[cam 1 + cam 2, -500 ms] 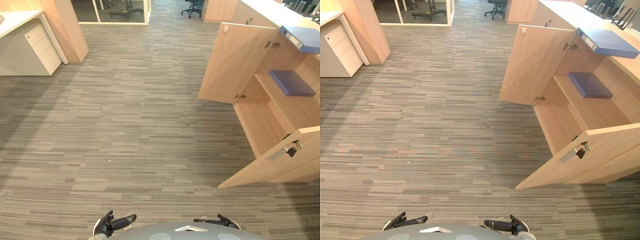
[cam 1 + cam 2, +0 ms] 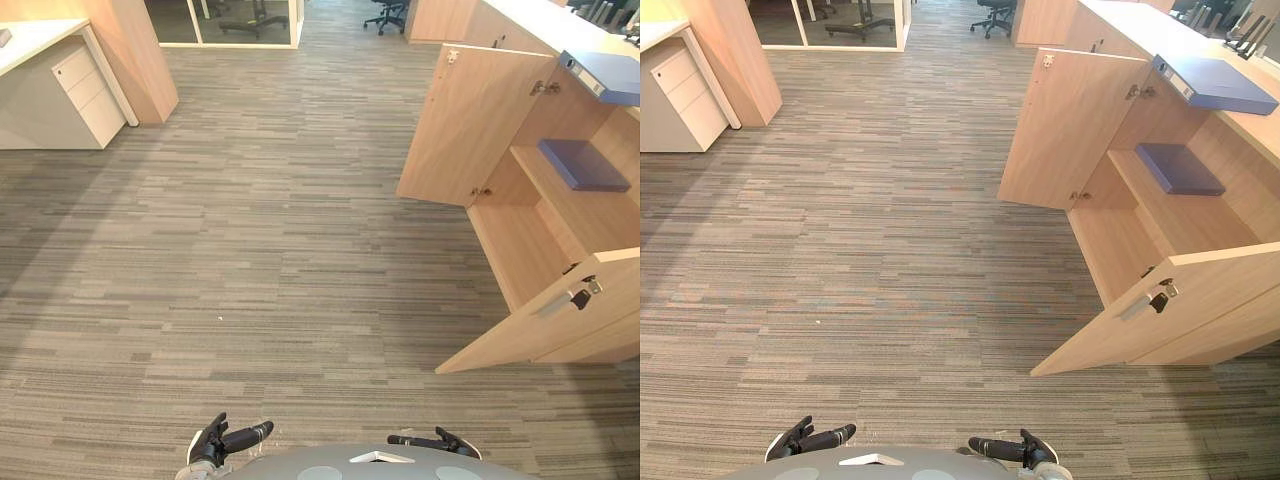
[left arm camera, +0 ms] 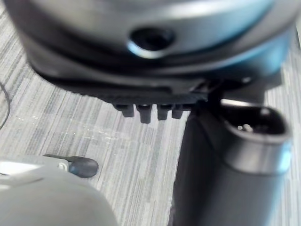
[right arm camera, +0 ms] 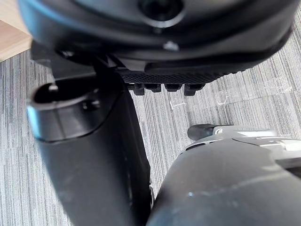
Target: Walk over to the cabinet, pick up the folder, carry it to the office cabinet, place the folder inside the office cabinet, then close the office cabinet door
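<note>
Short-pile carpet (image 2: 890, 230) covers the floor, woven in thin grey and beige stripes that run across the head view. At 10 to 11 o'clock a white drawer pedestal (image 2: 680, 100) stands under a pale desk top, beside a slab-sided column (image 2: 740, 60) in light wood veneer. At 12 o'clock there is a white-framed glass partition (image 2: 835, 22), and just to its right a dark swivel office chair (image 2: 992, 12).

The office cabinet (image 2: 1130, 250) takes up 1 to 4 o'clock. It is a low boxy unit in the same matt wood grain, and both its doors stand wide open. The far door (image 2: 1065, 130) shows small metal hinges; the near door (image 2: 1170, 315) carries a metal handle (image 2: 1145, 303) and swings out over the carpet.

The folder (image 2: 1215, 83) lies flat on the cabinet's top at 2 o'clock. It is a thick blue rectangular binder with a pale label strip on its spine, which faces the open doors. Below it, on the inner shelf, a second flat blue folder (image 2: 1180, 168) lies well apart from the first.

The left hand (image 2: 225, 443) shows at 7 o'clock and the right hand (image 2: 1025, 452) at 5 o'clock, both low over the carpet and far from the cabinet. Each wrist view shows relaxed fingers (image 3: 146, 112) (image 4: 164, 87) in a loose row, thumb apart, holding nothing.
</note>
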Available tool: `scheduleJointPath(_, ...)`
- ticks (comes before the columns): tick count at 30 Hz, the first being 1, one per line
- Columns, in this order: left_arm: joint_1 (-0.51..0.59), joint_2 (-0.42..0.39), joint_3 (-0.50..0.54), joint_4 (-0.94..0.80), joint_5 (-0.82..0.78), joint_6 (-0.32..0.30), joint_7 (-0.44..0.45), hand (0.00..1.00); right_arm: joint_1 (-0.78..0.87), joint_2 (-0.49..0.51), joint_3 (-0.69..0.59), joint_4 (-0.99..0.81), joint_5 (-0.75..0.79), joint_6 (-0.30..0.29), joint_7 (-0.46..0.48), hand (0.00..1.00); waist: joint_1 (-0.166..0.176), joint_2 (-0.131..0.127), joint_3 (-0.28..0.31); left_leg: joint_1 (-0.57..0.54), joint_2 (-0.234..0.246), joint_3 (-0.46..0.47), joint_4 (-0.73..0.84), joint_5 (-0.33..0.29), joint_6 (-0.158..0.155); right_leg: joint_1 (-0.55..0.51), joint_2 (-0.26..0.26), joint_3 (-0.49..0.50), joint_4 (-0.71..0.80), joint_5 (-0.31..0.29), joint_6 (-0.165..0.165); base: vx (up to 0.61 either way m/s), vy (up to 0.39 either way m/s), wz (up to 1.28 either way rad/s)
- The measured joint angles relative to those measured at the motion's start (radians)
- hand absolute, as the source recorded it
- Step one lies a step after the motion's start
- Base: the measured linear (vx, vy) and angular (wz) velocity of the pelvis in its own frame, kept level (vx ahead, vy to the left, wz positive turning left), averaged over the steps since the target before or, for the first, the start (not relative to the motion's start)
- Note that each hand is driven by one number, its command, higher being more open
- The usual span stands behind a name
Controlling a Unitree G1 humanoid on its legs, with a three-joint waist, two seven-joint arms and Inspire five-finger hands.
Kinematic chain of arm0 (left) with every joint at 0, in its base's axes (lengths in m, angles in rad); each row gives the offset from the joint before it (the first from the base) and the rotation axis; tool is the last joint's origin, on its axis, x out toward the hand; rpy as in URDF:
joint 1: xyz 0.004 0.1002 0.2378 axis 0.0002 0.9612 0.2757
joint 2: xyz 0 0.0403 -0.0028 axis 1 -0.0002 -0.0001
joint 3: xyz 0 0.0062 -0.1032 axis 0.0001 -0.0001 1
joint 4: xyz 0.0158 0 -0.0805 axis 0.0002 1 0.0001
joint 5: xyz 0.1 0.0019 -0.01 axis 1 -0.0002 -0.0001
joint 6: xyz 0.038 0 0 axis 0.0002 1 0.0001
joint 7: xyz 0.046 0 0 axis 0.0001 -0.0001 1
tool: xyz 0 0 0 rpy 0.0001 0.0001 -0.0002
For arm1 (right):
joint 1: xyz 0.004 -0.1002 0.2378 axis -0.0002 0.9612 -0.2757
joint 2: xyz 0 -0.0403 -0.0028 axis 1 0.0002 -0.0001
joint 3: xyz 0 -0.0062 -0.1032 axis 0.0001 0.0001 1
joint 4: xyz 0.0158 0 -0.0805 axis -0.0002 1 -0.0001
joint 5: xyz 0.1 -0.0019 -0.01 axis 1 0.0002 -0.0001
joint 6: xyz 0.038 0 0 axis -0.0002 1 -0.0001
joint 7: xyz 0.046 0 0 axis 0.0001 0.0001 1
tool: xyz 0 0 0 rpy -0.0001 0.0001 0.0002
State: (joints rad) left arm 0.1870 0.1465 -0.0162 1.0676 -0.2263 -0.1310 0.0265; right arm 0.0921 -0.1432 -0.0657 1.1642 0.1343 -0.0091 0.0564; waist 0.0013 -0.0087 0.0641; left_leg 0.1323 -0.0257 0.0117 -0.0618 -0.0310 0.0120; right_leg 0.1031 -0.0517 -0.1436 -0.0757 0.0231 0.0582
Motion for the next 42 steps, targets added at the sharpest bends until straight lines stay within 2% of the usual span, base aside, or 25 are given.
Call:
scheduleJointPath(5, 0.001, -0.001, 0.000, -0.019, 0.074, -0.005, 0.038, 1.00, 0.000, 0.002, 0.000, 0.000, 0.000, -0.001, -0.007, 1.00, 0.001, -0.003, 0.002, 0.002, 0.000, -0.001, -0.007, 0.000, 0.000, 0.000, 0.000, -0.003, -0.001, 0.000, 0.000, 0.00, 0.000, 0.00)
scheduleJointPath(13, 0.001, 0.001, 0.000, -0.025, 0.076, -0.026, 0.060, 1.00, -0.003, 0.009, 0.001, 0.000, 0.001, -0.004, -0.025, 1.00, 0.002, -0.014, 0.008, 0.010, -0.002, -0.001, -0.012, 0.000, 0.000, 0.004, -0.001, -0.003, -0.001, 0.001, 0.001, -0.03, -0.011, -0.01)
scheduleJointPath(34, 0.001, 0.007, -0.006, -0.027, 0.074, -0.039, 0.056, 1.00, -0.008, 0.011, 0.016, 0.002, 0.012, -0.004, -0.021, 1.00, 0.002, -0.022, 0.017, 0.009, -0.011, -0.023, 0.011, 0.002, 0.004, 0.023, -0.011, -0.023, -0.001, 0.002, 0.002, -0.04, -0.016, 0.03)
scheduleJointPath(35, 0.000, 0.009, -0.008, -0.030, 0.074, -0.039, 0.055, 1.00, -0.009, 0.011, 0.016, 0.002, 0.012, -0.004, -0.021, 1.00, 0.003, -0.024, 0.018, -0.005, -0.014, -0.027, 0.029, -0.006, 0.005, 0.020, -0.014, -0.029, -0.001, 0.000, 0.003, -0.06, -0.008, 0.16)
scheduleJointPath(38, 0.005, 0.009, -0.008, -0.062, 0.071, -0.039, 0.050, 1.00, -0.020, 0.011, -0.005, 0.017, 0.026, -0.003, -0.016, 1.00, 0.008, -0.018, 0.035, -0.095, -0.014, -0.037, 0.192, -0.099, 0.000, 0.012, -0.016, -0.053, 0.004, -0.016, -0.010, -0.06, 0.004, 0.13)
scheduleJointPath(40, 0.007, 0.005, -0.009, -0.072, 0.071, -0.039, 0.049, 1.00, -0.027, 0.006, -0.017, 0.028, 0.036, -0.001, -0.016, 1.00, 0.014, -0.003, 0.050, -0.147, 0.005, -0.037, 0.311, -0.167, -0.016, 0.012, 0.001, -0.059, 0.023, -0.031, -0.020, -0.01, 0.003, -0.04)
scheduleJointPath(41, 0.015, 0.003, -0.007, -0.086, 0.070, -0.038, 0.049, 1.00, -0.029, 0.004, -0.023, 0.031, 0.035, -0.001, -0.016, 1.00, 0.022, 0.007, 0.060, -0.169, 0.028, -0.029, 0.384, -0.212, -0.055, 0.016, 0.014, -0.057, 0.038, -0.044, -0.031, 0.04, 0.005, -0.14)
scheduleJointPath(42, 0.021, -0.001, 0.020, -0.099, 0.067, -0.038, 0.044, 1.00, -0.031, 0.007, -0.026, 0.031, 0.036, -0.001, -0.020, 1.00, 0.027, 0.005, 0.064, -0.215, 0.049, -0.018, 0.521, -0.241, -0.113, 0.021, 0.026, -0.054, 0.047, -0.060, -0.043, 0.06, 0.023, -0.07)
